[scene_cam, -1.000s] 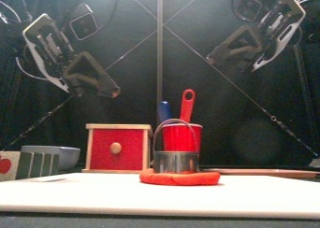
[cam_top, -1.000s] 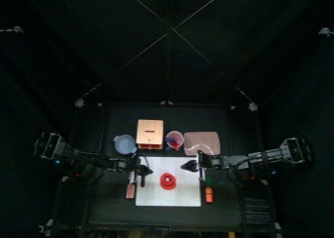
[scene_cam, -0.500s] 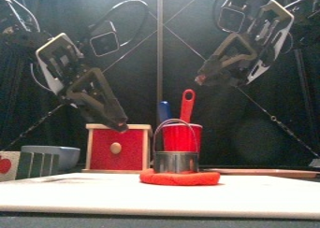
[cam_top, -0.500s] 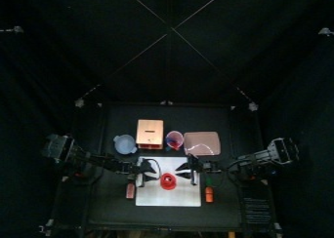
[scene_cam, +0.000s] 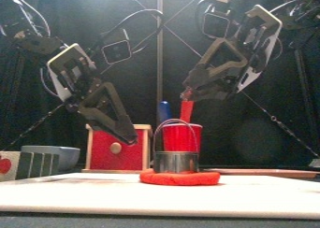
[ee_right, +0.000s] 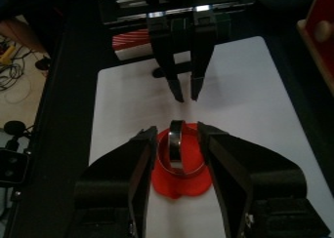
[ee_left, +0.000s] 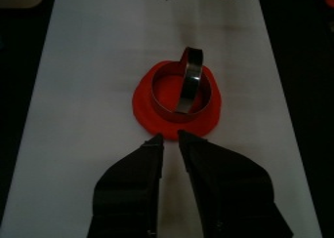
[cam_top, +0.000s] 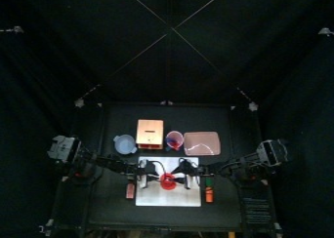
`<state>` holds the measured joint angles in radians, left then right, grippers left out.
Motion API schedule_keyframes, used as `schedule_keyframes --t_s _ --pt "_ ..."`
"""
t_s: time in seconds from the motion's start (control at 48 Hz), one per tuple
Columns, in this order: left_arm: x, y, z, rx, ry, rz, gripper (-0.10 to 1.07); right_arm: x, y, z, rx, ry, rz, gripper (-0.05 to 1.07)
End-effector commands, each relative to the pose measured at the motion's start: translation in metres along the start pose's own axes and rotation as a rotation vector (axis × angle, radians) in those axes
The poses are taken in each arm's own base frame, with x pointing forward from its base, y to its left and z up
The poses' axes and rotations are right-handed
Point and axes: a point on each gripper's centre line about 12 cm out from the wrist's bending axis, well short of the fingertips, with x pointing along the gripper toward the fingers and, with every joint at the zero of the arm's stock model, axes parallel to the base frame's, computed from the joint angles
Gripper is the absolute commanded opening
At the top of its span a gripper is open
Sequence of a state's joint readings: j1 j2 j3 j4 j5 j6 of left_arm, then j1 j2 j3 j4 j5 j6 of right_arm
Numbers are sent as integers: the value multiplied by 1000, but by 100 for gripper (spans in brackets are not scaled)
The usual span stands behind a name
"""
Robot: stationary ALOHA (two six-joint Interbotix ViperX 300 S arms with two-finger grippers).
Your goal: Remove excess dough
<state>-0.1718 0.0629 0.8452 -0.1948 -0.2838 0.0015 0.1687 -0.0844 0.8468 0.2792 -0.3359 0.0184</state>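
Dough (ee_left: 177,103) lies at the board's (ee_left: 92,105) centre under a metal ring (ee_left: 192,78), flanked at 9 and 3 o'clock by narrowly parted, empty grippers (scene_cam: 129,135) (scene_cam: 188,93), likely approaching to peel the rim.

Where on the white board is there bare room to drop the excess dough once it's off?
The white board is bare along both long sides of the excess dough and on its far strip beyond the metal ring cutter. The middle is crowded: left gripper and right gripper both close in on the dough.
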Motion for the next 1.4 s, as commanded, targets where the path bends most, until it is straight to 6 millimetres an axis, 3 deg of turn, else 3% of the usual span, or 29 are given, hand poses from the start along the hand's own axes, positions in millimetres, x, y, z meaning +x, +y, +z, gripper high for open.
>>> schedule_keyframes --t_s 0.0,0.312,1.375 --pt "2 -3 10 6 -29 -7 57 3 3 9 12 -25 4 76" --pt "12 -3 9 8 -15 -5 45 17 4 1 31 24 -6 76" --pt "34 -3 3 33 -5 -3 38 37 0 -8 41 101 -27 76"
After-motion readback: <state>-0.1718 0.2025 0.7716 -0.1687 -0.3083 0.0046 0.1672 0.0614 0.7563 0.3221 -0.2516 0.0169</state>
